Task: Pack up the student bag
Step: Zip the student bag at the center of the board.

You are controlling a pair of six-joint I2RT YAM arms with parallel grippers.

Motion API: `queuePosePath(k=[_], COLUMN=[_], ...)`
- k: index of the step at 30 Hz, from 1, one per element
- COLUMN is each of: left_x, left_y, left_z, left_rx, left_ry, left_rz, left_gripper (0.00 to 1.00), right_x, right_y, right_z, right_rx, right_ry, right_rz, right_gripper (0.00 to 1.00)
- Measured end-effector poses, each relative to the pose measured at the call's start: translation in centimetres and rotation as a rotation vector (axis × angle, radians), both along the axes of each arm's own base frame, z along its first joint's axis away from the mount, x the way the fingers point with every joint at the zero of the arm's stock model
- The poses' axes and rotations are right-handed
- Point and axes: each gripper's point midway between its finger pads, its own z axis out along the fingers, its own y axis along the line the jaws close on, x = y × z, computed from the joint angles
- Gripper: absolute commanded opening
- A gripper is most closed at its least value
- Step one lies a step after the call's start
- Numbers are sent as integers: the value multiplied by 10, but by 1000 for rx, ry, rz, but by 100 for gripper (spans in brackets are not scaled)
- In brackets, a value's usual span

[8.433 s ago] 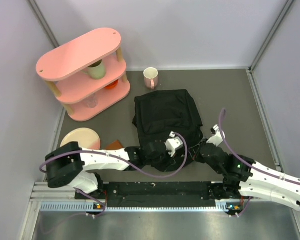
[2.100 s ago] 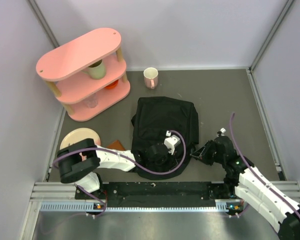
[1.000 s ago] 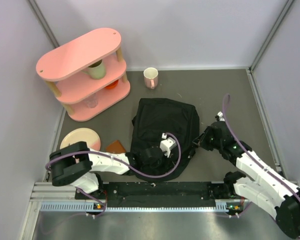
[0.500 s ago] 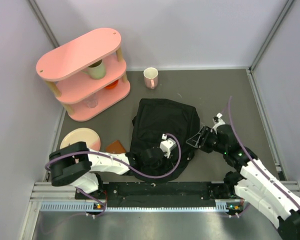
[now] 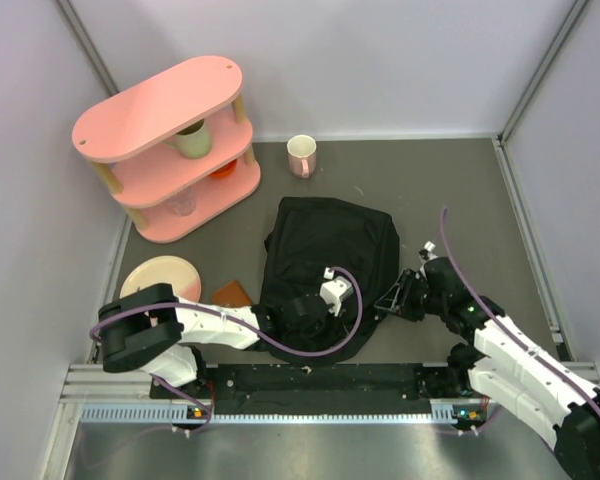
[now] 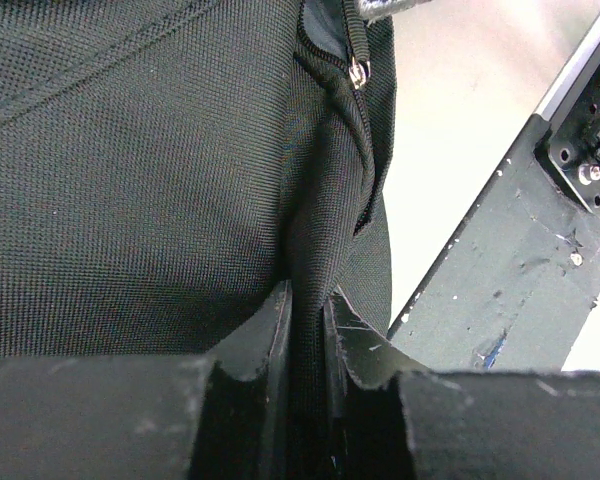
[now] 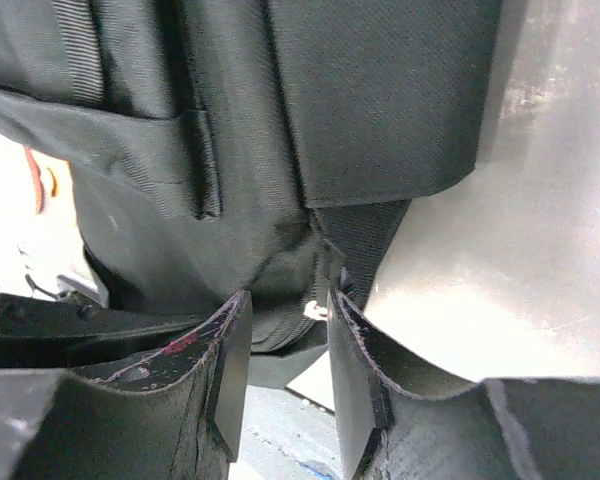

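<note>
The student bag is a black fabric backpack lying flat mid-table. My left gripper is at its near edge, shut on a raised fold of the bag's fabric; a zip pull shows beyond the fold. My right gripper is at the bag's near right corner. In the right wrist view its jaws stand apart around that corner, with a small zip pull just past the tips and a webbing strap beside it. They grip nothing.
A pink oval shelf stands at the back left with a green mug on it. A pink-and-white mug sits behind the bag. A pink plate and a brown book lie left. The black base rail runs along the near edge.
My right gripper opened from shut and slid down toward the bag's near right corner. The left gripper opened and shut again on the fabric and hardly moved.
</note>
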Motion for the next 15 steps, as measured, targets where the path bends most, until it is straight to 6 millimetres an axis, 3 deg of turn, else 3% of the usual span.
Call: queuePosePath(k=[15], left_x=[0], left_y=[0], left_z=[7], left_rx=[-14], left_ry=[-2], left_rz=[4], left_gripper=[0], right_x=[3], right_y=[0], right_z=[-26], right_rx=[-37], right_ry=[44], right_rz=[-14], right_gripper=[34])
